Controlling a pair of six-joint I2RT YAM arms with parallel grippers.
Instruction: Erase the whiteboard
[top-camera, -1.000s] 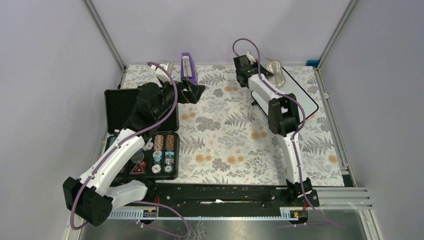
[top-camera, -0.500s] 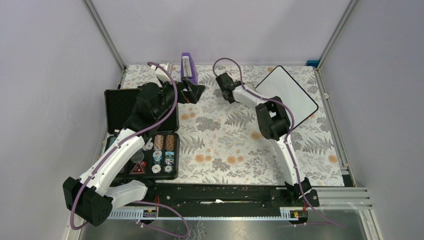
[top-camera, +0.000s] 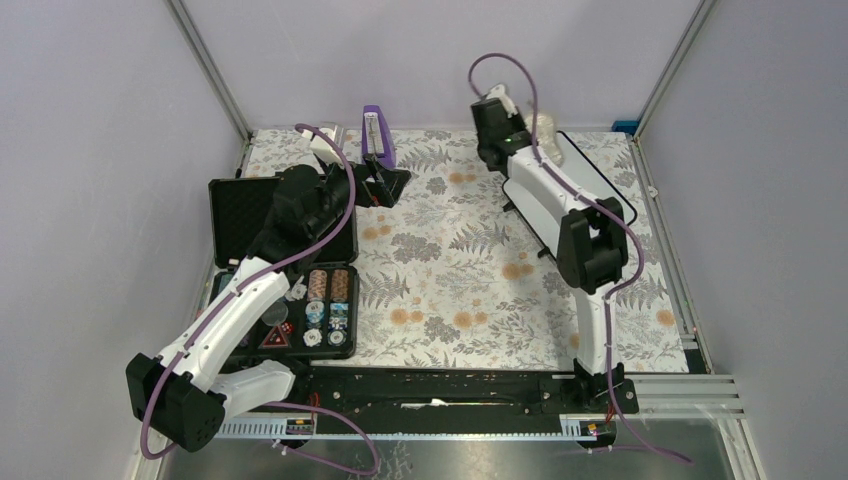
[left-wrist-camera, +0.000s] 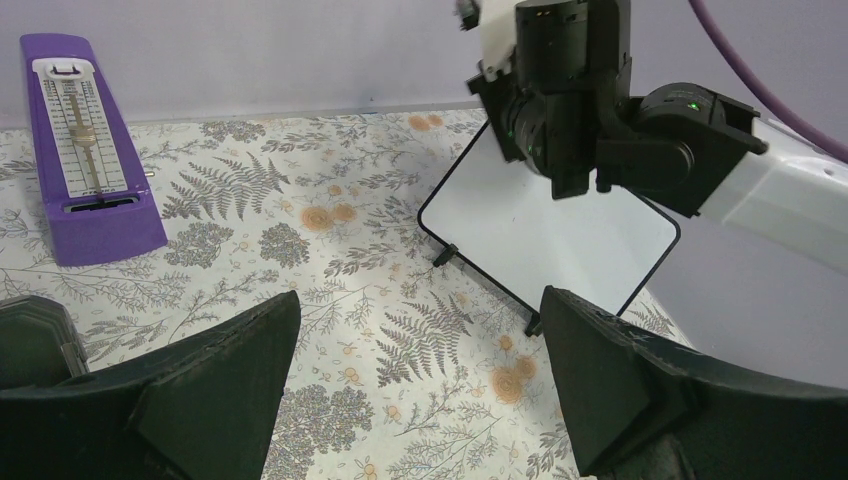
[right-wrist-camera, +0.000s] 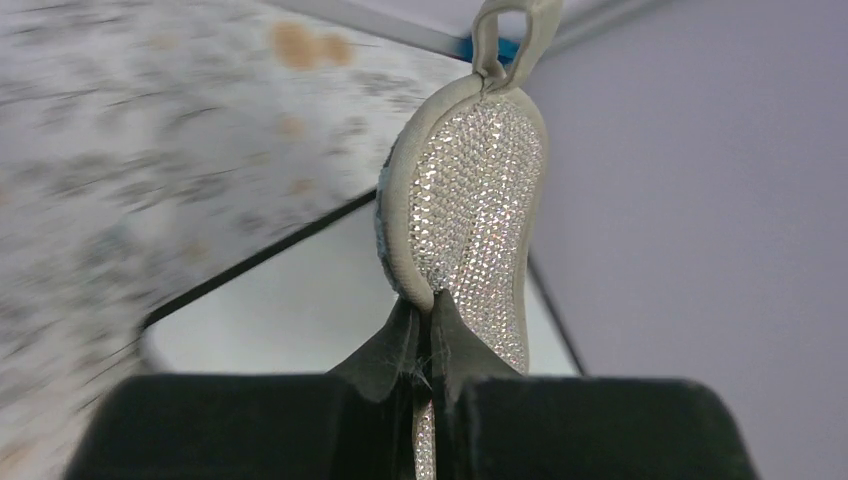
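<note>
The whiteboard (top-camera: 606, 188) lies at the back right of the table, white with a thin black frame. Its face looks blank in the left wrist view (left-wrist-camera: 545, 228). My right gripper (top-camera: 526, 131) hovers by the board's far left corner, shut on the edge of a silvery sequinned oval pad (right-wrist-camera: 470, 195). The pad stands up from the fingertips (right-wrist-camera: 405, 345) over the whiteboard (right-wrist-camera: 300, 315). The pad (top-camera: 548, 133) shows beside the right wrist. My left gripper (top-camera: 393, 180) is open over the floral cloth near the back centre, nothing between its fingers (left-wrist-camera: 250, 340).
A purple metronome (top-camera: 376, 136) stands at the back centre, also in the left wrist view (left-wrist-camera: 85, 150). An open black case of poker chips (top-camera: 310, 305) lies at the left under my left arm. Metal frame rails border the table. A small blue item (top-camera: 625, 127) sits at the back right corner.
My right arm swung left off the board toward the back centre, then returned to the board's far left corner with the pad. The left arm has not moved.
</note>
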